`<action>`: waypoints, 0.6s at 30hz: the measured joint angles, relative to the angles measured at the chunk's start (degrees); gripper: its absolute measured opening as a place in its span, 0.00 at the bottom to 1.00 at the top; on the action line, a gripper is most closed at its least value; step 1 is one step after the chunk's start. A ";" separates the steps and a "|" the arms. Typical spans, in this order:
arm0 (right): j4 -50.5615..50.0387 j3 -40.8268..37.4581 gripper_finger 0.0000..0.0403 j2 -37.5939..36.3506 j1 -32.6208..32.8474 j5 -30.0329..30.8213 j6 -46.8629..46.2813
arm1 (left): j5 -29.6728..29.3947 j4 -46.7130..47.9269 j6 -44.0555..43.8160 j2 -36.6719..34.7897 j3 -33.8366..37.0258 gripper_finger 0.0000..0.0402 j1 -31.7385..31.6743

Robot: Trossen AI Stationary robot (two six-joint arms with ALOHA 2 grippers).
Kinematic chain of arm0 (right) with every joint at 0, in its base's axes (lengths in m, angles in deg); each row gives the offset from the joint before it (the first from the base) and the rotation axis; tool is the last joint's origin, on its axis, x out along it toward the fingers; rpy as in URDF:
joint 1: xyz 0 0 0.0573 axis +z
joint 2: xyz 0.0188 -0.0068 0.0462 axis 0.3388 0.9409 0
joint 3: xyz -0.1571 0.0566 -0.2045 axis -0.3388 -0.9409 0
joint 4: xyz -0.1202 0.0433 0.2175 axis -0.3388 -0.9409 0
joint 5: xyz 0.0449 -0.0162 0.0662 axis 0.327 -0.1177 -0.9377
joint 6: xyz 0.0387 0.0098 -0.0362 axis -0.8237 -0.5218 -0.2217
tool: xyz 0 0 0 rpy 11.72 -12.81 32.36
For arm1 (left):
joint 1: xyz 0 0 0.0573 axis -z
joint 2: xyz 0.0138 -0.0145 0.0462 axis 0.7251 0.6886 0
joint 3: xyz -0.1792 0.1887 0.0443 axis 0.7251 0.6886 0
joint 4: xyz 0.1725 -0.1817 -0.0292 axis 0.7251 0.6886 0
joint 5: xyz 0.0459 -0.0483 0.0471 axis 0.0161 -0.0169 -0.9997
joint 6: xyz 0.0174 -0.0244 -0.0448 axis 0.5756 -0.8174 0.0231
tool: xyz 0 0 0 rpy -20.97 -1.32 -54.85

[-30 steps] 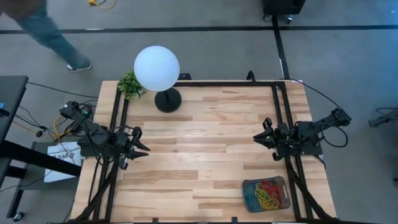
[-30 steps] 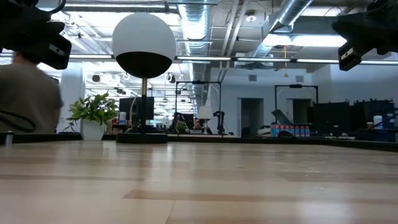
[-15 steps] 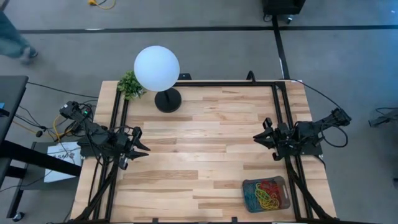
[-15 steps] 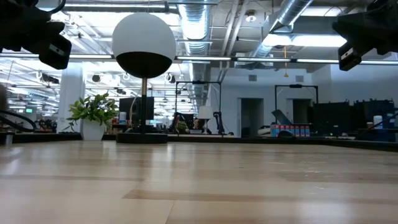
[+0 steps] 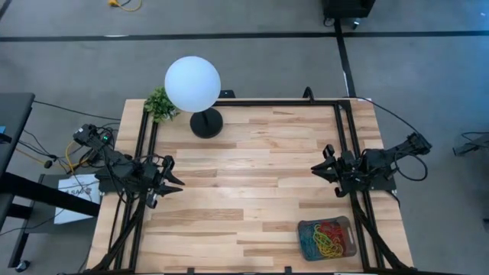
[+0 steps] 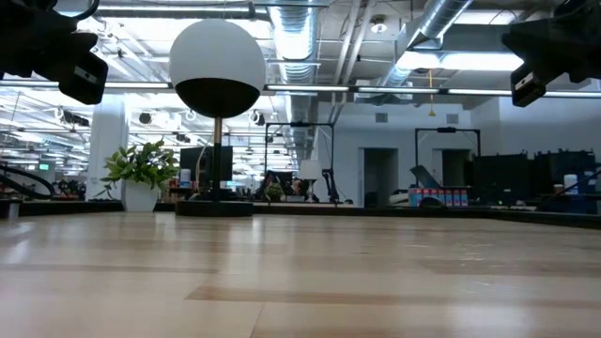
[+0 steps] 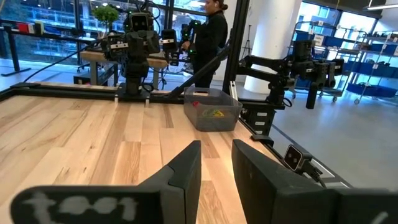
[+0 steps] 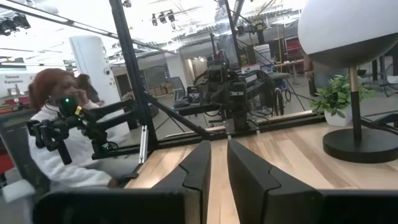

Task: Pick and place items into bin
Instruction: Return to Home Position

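Note:
The bin [image 5: 302, 230], a small dark mesh tray, stands on the wooden table near its near right corner. It also shows in the left wrist view [image 7: 200, 118]. The items, red, yellow and green rubber-band loops [image 5: 328, 238], lie heaped inside it [image 7: 213, 114]. My left gripper [image 5: 177, 183] hovers at the table's left edge, its fingers [image 7: 186, 168] a narrow gap apart and empty. My right gripper [image 5: 315, 169] hovers at the right edge, fingers [image 8: 200, 163] a narrow gap apart and empty. Both point toward the table's middle.
A white globe lamp [image 5: 192, 84] on a black round base [image 5: 206, 122] stands at the far left, with a small green plant [image 5: 159, 103] beside it. Black frame rails [image 5: 342, 137] run along the table's left, right and far edges. People show in the room beyond.
Both arms have kept still. A person on the floor beyond the table's far left corner has walked out of the high view and no longer shows at the left of the low view.

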 joint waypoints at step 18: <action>0.00 0.00 0.12 0.00 0.01 0.01 0.00 | 0.00 0.00 -0.13 0.00 0.00 0.20 0.00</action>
